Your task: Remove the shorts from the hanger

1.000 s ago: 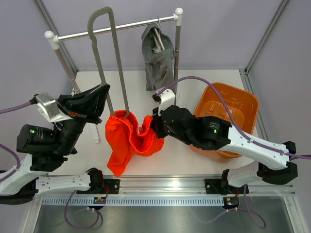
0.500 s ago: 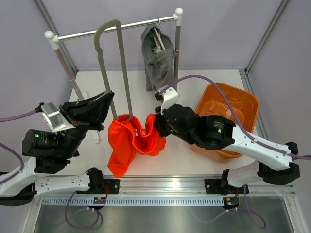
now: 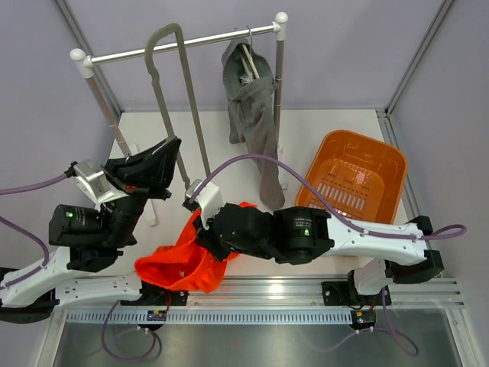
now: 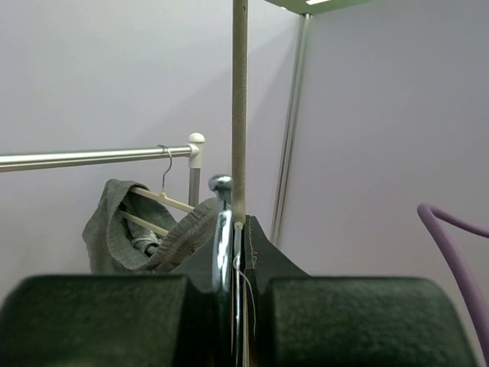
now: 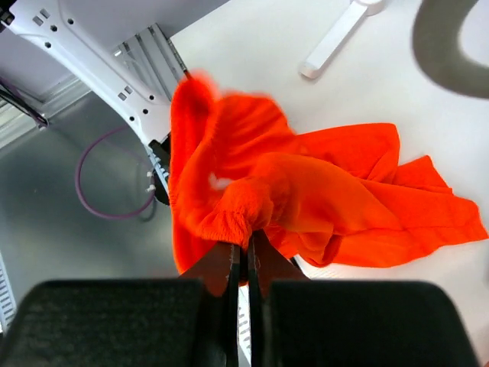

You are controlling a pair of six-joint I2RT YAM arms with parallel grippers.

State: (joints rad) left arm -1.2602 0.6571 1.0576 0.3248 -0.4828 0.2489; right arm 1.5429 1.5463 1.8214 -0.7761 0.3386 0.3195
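Note:
The orange-red shorts [image 3: 179, 264] hang bunched from my right gripper [image 3: 203, 238] above the table's near edge, clear of the grey hanger [image 3: 183, 84]. In the right wrist view the gripper [image 5: 246, 252] is shut on a fold of the orange shorts [image 5: 321, 199]. My left gripper [image 3: 168, 159] is shut on the metal hook of the grey hanger and holds it upright; the left wrist view shows the jaws [image 4: 238, 245] clamped on the hanger's hook [image 4: 240, 115]. The grey shorts [image 3: 252, 95] hang on a wooden hanger on the rail; they also show in the left wrist view [image 4: 114, 229].
A white clothes rail [image 3: 183, 43] spans the back on two posts. An orange basket [image 3: 386, 164] stands at the right. The rack's white foot [image 5: 336, 38] lies on the table. A metal trough [image 3: 229, 336] runs below the table's near edge.
My right gripper pulled the orange shorts off the grey hanger, down and towards the near left. The hanger now stands bare in my left gripper.

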